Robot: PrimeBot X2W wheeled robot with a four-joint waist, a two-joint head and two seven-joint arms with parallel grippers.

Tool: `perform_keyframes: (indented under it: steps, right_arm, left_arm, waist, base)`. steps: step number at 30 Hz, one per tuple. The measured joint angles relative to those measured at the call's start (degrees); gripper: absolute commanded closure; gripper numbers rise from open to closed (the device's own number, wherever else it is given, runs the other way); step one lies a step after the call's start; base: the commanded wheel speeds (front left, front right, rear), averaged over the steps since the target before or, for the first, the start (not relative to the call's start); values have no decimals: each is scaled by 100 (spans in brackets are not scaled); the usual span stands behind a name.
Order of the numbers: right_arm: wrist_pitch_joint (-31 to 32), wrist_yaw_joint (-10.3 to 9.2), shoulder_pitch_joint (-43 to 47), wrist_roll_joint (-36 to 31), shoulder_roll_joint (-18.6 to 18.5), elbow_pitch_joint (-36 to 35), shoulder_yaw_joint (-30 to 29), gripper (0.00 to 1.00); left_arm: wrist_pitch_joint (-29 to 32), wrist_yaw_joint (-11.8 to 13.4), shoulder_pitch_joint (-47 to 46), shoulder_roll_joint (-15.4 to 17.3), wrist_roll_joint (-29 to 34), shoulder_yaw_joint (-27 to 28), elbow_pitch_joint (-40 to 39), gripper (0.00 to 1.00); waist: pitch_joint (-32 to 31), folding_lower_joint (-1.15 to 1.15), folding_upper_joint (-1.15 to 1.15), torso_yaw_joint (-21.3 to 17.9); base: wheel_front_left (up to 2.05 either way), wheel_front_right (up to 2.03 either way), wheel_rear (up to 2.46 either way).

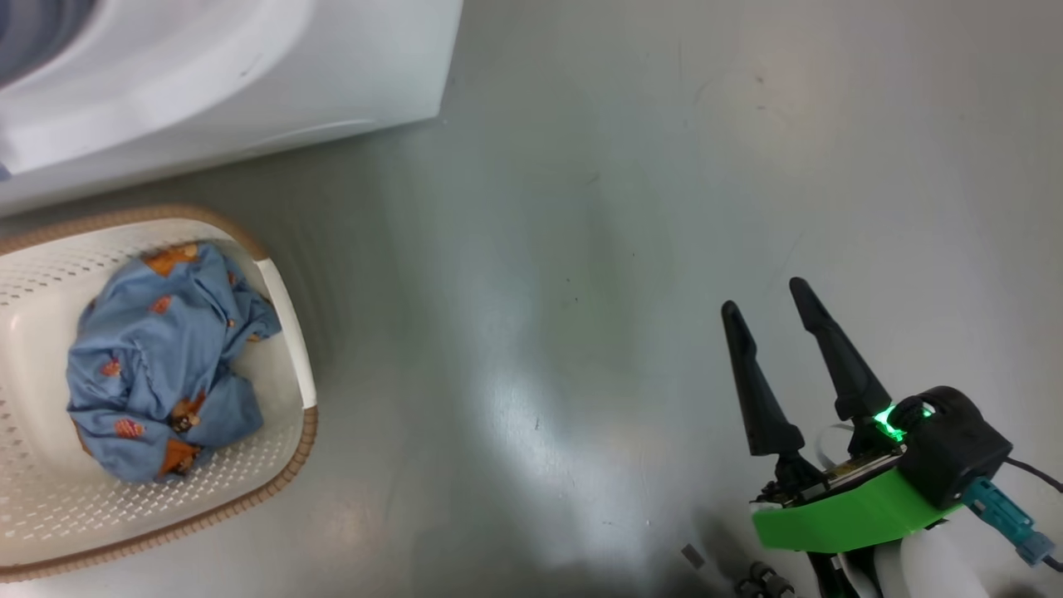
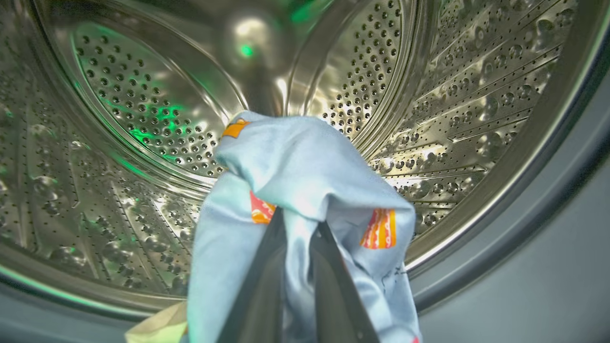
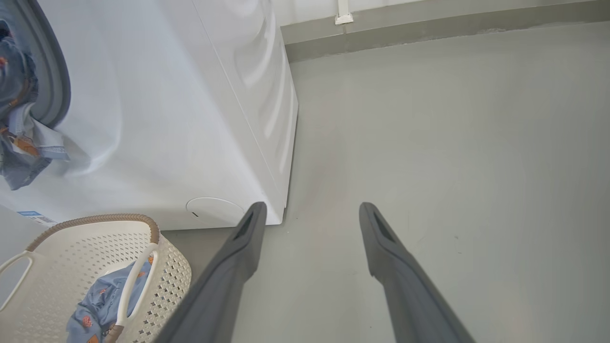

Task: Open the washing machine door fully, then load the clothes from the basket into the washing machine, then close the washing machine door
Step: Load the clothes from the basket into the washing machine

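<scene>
My left gripper (image 2: pixel 300 224) is shut on a light blue garment (image 2: pixel 305 157) with orange prints, held at the mouth of the washing machine's steel drum (image 2: pixel 143 95). In the right wrist view this garment (image 3: pixel 19 143) hangs over the grey gasket of the washing machine (image 3: pixel 167 119). More blue clothes (image 1: pixel 166 365) lie bundled in the cream basket (image 1: pixel 33 498) on the floor beside the washing machine (image 1: pixel 208 75). My right gripper (image 1: pixel 765 296) hovers open and empty above bare floor, well right of the basket (image 3: pixel 71 247). The washing machine door is out of view.
Grey glossy floor (image 1: pixel 581 291) stretches between the basket and my right arm. The machine's round filter cap (image 3: pixel 214 209) sits low on its front. A wall base (image 3: pixel 429 28) runs along the far side of the floor.
</scene>
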Motion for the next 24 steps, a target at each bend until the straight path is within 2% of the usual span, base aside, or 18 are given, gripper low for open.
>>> perform_keyframes:
  steps: [8, 14, 17, 20, 21, 24]
  right_arm:
    - [0, 0, -21, 87, 0, 59, 229, 0]
    - [0, 0, -64, 112, 0, 85, 341, 0]
    - [0, 0, -64, 153, 0, 89, 422, 0]
    - [0, 0, -64, 171, 0, 85, 469, 0]
    - [0, 0, -64, 197, 1, 77, 504, 0]
    - [0, 0, -65, 215, 1, 77, 541, 0]
  left_arm:
    - [260, 0, -1121, 441, -662, -1009, 594, 100]
    - [107, 0, -1616, 616, -784, -1381, 677, 100]
    - [18, 0, -1834, 675, -717, -1343, 506, 100]
    - [16, 0, -1962, 648, -555, -1048, 187, 100]
    - [-2, 0, -2090, 623, -325, -713, -135, 100]
    - [-8, 0, -2080, 501, -159, -312, -508, 100]
  waist:
    - [205, 0, 0, -74]
    - [289, 0, 0, -176]
    - [324, 0, 0, -236]
    - [356, 0, 0, -270]
    - [396, 0, 0, -306]
    - [441, 0, 0, -363]
  base:
    - [0, 0, 0]
    - [0, 0, 0]
    - [0, 0, 0]
    - [0, 0, 0]
    - [0, 0, 0]
    - [0, 0, 0]
